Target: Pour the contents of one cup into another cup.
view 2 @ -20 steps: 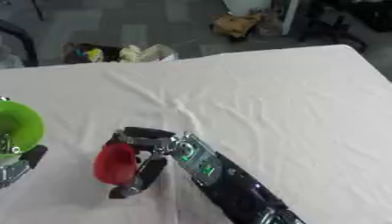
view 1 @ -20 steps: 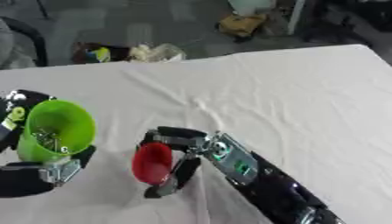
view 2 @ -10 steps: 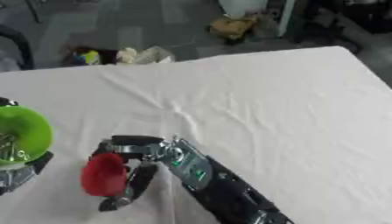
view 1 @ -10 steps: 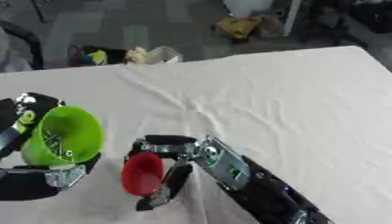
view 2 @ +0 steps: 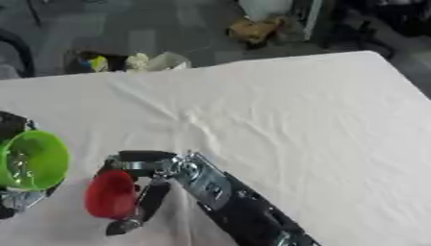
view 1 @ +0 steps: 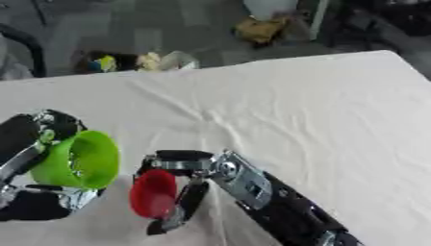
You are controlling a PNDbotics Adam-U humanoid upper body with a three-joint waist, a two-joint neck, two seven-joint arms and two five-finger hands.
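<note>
Two cups are in play, both lifted off the counter (view 1: pixel 320 110) and neither yet emptied into the other, as far as I can judge. My left hand (view 1: pixel 33 144) has its fingers curled round the green cup (view 1: pixel 80 159), which lies tipped well over, its mouth turned toward my right side. My right hand (view 1: pixel 181 185) is wrapped round the red cup (view 1: pixel 153 193), thumb above and fingers below; this cup is held about upright, its mouth facing up. The two rims stand near each other, just apart, low at my left over the white cloth.

Progress: both grasps and both lifts are done. The pour itself I take to be starting or just ahead; I cannot see any contents leaving either cup, but I can make out from these views small metal pieces inside the green one. From the tilt, the green cup gives and the red one receives. Remaining work: bring one lip over the other mouth, tip fully, then set both down.

Change from a second ago: the red cup has stayed about in place with my right hand, the green cup closing on it a little. The green cup has tipped a little further over.
</note>
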